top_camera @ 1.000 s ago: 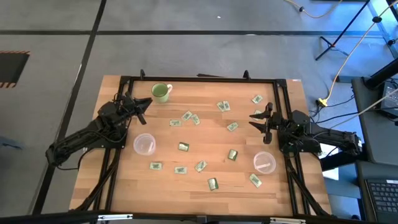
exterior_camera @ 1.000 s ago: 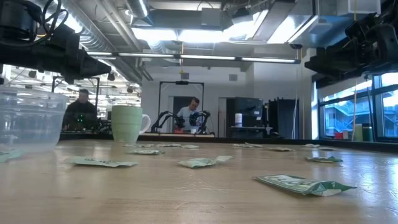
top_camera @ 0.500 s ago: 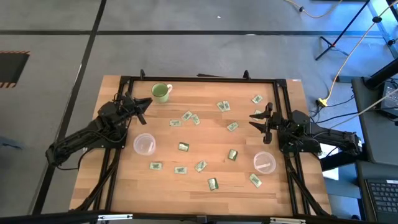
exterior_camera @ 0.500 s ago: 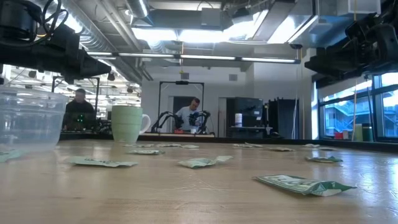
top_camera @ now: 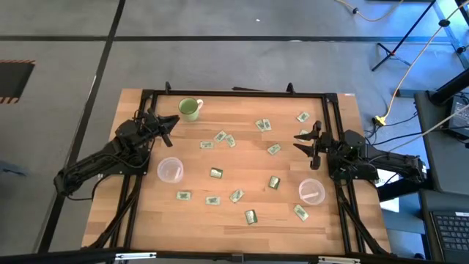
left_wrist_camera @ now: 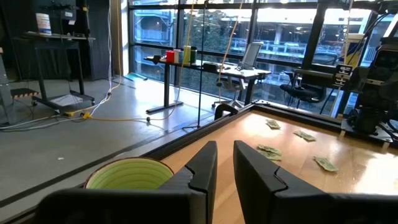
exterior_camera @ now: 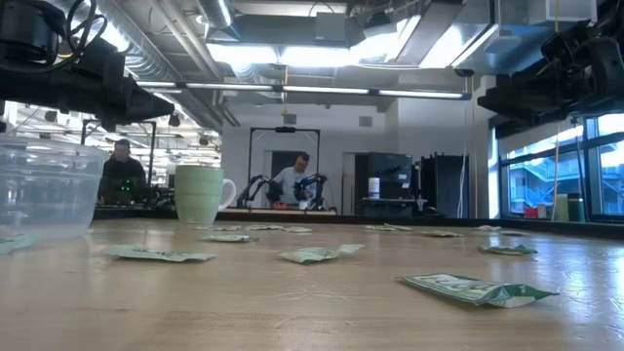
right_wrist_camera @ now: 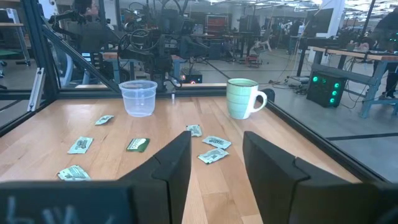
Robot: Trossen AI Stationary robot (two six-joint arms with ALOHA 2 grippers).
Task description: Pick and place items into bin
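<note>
Several small green-and-white packets lie flat and scattered on the wooden table (top_camera: pixel 242 165), among them one (top_camera: pixel 215 173) at the middle and one (top_camera: pixel 250 216) near the front. A clear plastic bin (top_camera: pixel 170 170) stands at the left and a second one (top_camera: pixel 311 192) at the right. My left gripper (top_camera: pixel 173 120) hovers level at the table's far left beside the light-green mug (top_camera: pixel 190 108), its fingers a narrow gap apart (left_wrist_camera: pixel 225 155) and nothing between them. My right gripper (top_camera: pixel 299 140) hovers level at the right edge, open (right_wrist_camera: pixel 216 146) and holding nothing.
A black frame (top_camera: pixel 234 94) runs around the tabletop. The mug (left_wrist_camera: pixel 127 174) stands close by my left fingers. From the right wrist, packets (right_wrist_camera: pixel 213 155) lie ahead, with the clear bin (right_wrist_camera: pixel 138 98) and the mug (right_wrist_camera: pixel 242 98) beyond. People sit in the room behind (exterior_camera: pixel 292 180).
</note>
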